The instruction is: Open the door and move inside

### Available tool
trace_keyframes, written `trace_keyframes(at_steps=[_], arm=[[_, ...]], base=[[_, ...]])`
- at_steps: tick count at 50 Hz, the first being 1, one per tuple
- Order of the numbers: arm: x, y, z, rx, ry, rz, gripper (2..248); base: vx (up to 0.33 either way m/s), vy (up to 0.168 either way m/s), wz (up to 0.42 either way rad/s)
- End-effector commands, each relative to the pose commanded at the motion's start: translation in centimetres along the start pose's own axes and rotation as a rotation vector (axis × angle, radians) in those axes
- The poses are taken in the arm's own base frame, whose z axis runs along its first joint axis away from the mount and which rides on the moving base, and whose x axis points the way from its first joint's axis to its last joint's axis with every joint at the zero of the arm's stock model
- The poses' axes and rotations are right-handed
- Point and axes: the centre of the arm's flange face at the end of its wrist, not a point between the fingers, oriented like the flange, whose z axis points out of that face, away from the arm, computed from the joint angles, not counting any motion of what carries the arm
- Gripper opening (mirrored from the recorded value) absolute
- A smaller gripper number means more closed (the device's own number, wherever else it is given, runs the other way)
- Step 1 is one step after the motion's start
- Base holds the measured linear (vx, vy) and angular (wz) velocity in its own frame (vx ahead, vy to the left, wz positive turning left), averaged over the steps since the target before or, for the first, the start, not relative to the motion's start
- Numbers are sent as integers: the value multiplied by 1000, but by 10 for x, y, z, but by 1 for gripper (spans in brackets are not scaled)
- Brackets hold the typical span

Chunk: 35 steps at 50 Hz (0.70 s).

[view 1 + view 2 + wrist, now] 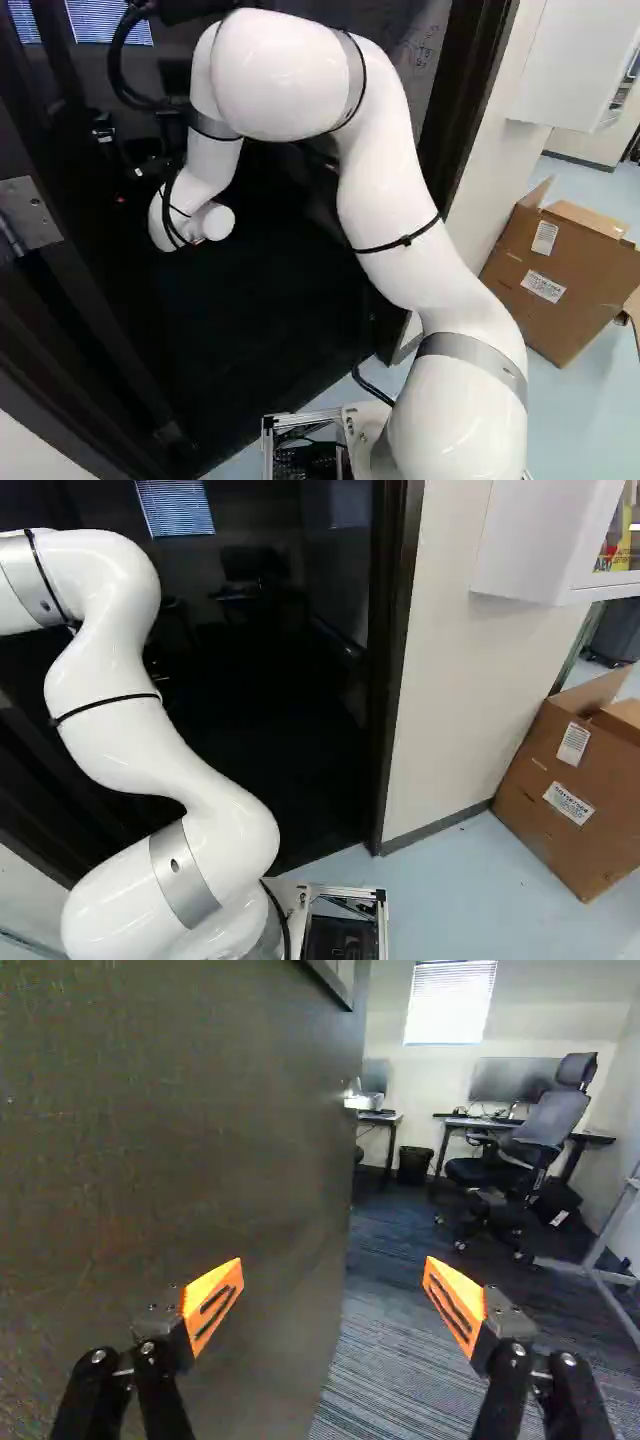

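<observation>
At the foot of both base views, the white arm [395,205] rises beside a metal-framed unit [345,898] and reaches toward the doorway. The gripper [125,150] is open: its two orange pads [212,1303] stand wide apart with nothing gripped between them. The door [190,1160] stands open; in the wrist view, its face lies behind one finger, and its free edge runs upright between the two fingers, with carpet [400,1360] beyond. The door is a flat, dark grey-brown panel, faintly textured, with part of a framed inset [337,978] near its free edge and a bright fitting [358,1098] at that edge. At the left of the left base view is a metal hinge plate [30,213]. The dark door frame [396,650] borders a pale wall [450,700]. Against the foot of this wall, a brown carton [565,790] is tilted; its side bears two white printed labels [569,805]. A white wall cabinet [540,540] shows a yellow item with lettering [612,555] behind its front. Past the door are a swivel chair [540,1125], a desk [455,1123] with a dark monitor [512,1079], a black bin [414,1165] and, on the far wall, a window with blinds [450,1002].
</observation>
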Motion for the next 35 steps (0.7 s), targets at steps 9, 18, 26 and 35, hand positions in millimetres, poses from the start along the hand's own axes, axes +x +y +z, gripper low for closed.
trace_keyframes(at_steps=[9, 18, 26, 35], arm=[[-1, -7, 10, 11, 9, -1, 247], [-2, -16, 23, 25, 20, -4, 247], [-3, -25, 35, 48, 32, -12, 247], [-5, -39, 47, 87, 45, -30, 247]], base=[[0, 0, 0], [0, 0, 0], [0, 0, 0], [2, -7, -38]])
